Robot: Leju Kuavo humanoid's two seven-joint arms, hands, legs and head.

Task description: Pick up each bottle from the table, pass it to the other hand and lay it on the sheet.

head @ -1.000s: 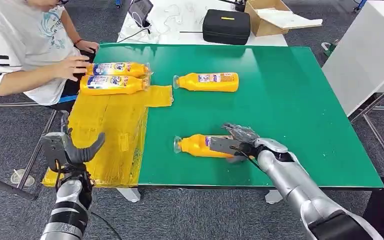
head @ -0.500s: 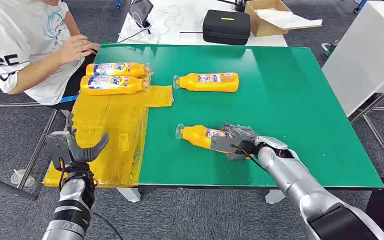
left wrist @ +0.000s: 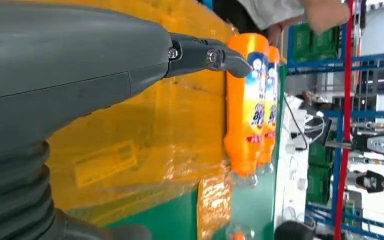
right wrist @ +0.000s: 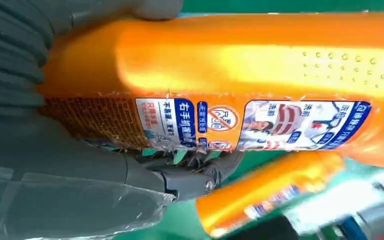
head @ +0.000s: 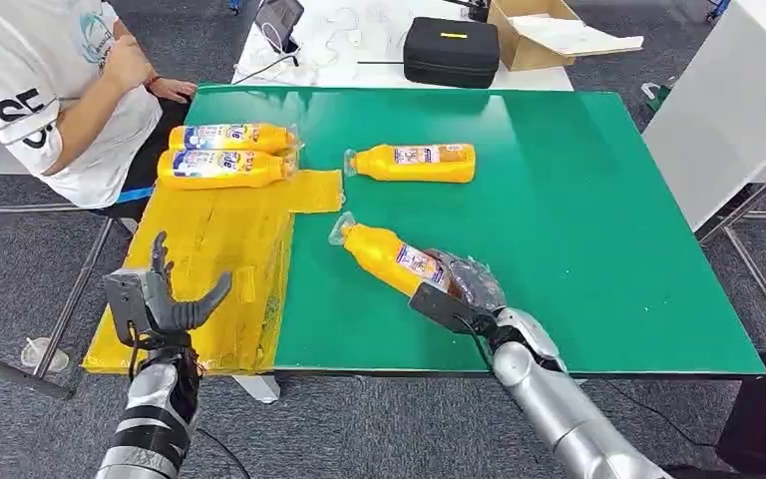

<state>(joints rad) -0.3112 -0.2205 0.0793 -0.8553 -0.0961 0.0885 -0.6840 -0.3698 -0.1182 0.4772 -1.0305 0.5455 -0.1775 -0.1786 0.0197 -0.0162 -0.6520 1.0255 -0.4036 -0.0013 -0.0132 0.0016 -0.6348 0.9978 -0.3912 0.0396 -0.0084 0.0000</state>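
Head view high over green table (head: 578, 200), wrist views close, sharing bottles (head: 224, 155)

We see our right robot hand (right wrist: 80, 165) gripping an orange bottle (right wrist: 240, 75), fingers under its blue-and-white label (right wrist: 252, 125). Just beyond that bottle lies a second orange bottle (right wrist: 265, 195) on the green surface (right wrist: 180, 222).

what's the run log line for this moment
right robot hand: holds bottle | left robot hand: open by sheet | handover: pending

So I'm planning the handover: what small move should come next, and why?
Probably carry the orange plastic bottle leftward: the right robot hand grips its base, while the left robot hand waits open over the yellow sheet.
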